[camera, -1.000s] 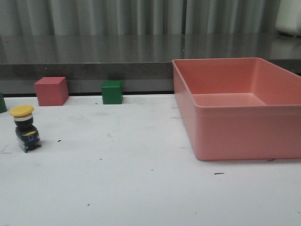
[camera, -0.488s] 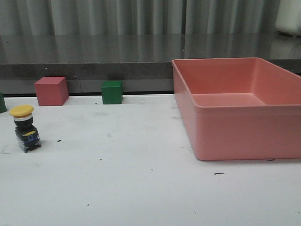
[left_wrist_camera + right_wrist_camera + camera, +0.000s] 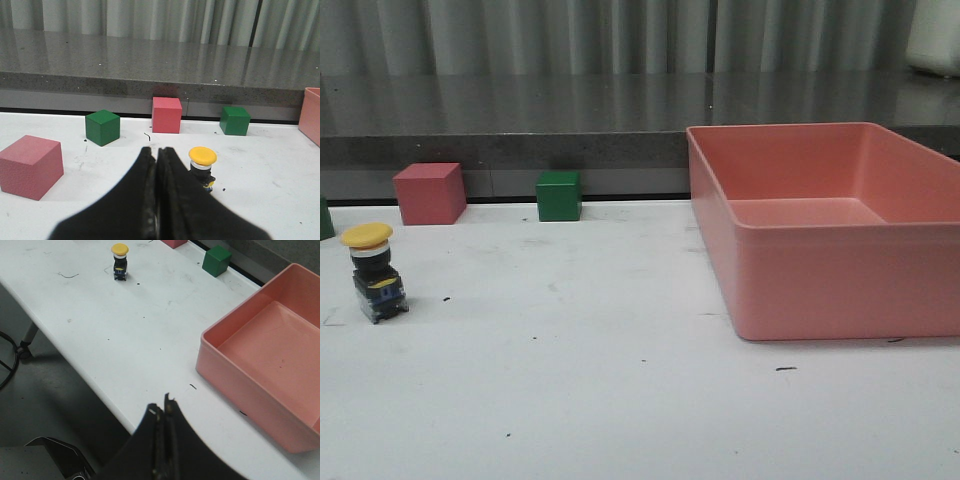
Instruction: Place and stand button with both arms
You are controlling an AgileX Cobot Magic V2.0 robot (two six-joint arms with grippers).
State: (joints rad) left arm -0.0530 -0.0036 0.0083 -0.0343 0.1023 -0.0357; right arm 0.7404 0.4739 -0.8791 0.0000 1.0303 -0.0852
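The button is standing upright on the bench, far left, exactly where it was a second ago; nothing is moving. Both pincers, left pincer and right pincer, are resting closed and empty, so the task looks finished.

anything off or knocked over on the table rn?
Nothing stands out. The button stands upright on the white table, cap up. The pink bin sits level, nothing visible inside. Both grippers, left and right, are shut, clear of everything.
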